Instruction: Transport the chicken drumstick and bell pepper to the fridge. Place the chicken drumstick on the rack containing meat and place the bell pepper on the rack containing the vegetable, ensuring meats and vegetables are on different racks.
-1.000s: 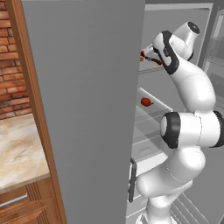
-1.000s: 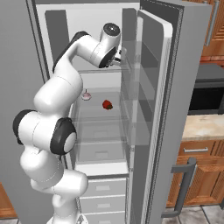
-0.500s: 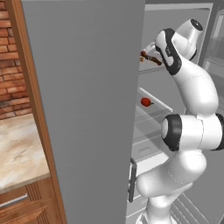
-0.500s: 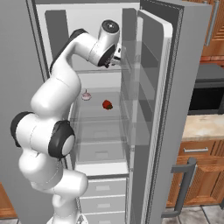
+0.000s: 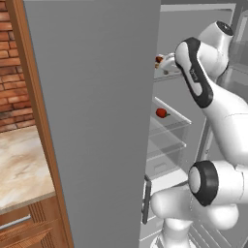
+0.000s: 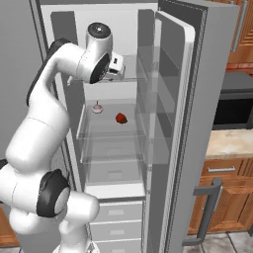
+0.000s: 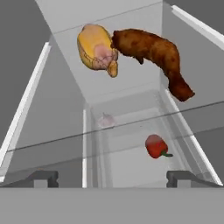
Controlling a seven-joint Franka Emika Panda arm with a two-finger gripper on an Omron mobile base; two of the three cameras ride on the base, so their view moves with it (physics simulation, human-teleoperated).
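Note:
The chicken drumstick lies on the fridge's upper rack, touching a pale yellow-pink piece of raw meat. My gripper hovers a short way back from them, open, with nothing between its fingertips. Seen through that translucent rack, the red bell pepper rests on the rack below, next to a small pale pink vegetable. From the right base view the hand is at the upper rack, with the bell pepper underneath. The drumstick's end peeks past the door edge.
The fridge's left door is shut and blocks much of the left base view; the right door with its clear door bins is open. White drawers sit at the bottom. Wooden cabinets and a stone counter flank the fridge.
The jaws have spread from partly closed to wide open, letting go of the drumstick, which stays on the upper rack. The hand has drawn back a little.

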